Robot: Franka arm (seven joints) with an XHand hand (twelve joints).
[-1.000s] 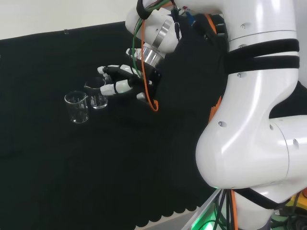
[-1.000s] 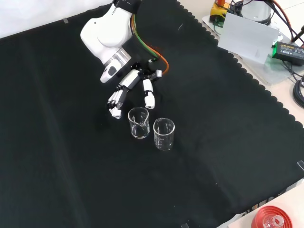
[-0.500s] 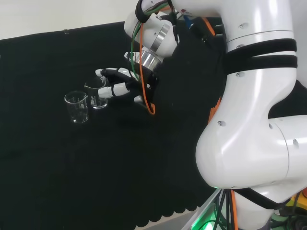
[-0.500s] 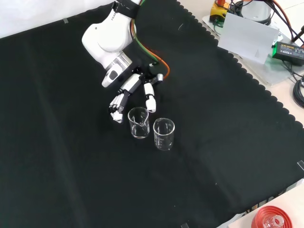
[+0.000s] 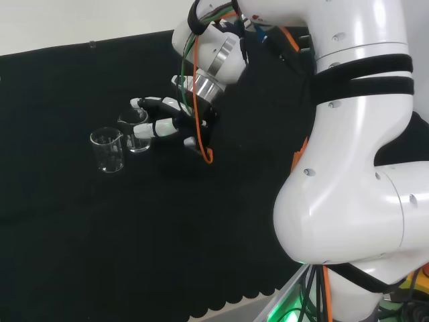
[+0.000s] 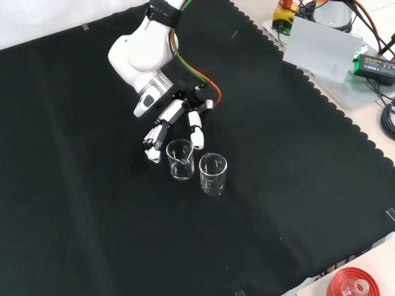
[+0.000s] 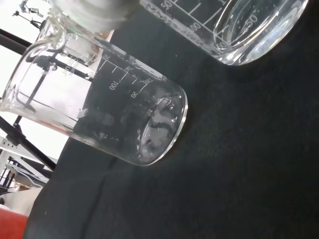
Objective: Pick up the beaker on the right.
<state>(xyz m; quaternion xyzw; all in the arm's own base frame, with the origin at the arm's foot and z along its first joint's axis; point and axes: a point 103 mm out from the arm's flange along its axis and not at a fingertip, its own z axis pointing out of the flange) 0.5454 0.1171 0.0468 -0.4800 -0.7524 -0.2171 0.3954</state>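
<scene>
Here, two clear glass beakers stand upright on the black-cloth worktop, side by side and just apart in the front view. The clear glass beaker nearer the hand is the left one in the front view and the right one in the head view; the second clear glass beaker sits just beside it, farther from the arm. The black and white hand comes in from the white arm link, fingers spread and only slightly bent, reaching down toward the nearer beaker. One fingertip lies close by that beaker's rim in the front view, another falls to its left side; contact cannot be told. The hand is unclenched and holds nothing. Both beakers look empty, with printed scale marks showing in the wrist view. A red ribbed ring sits at the cloth's lower right corner in the front view, well apart.
</scene>
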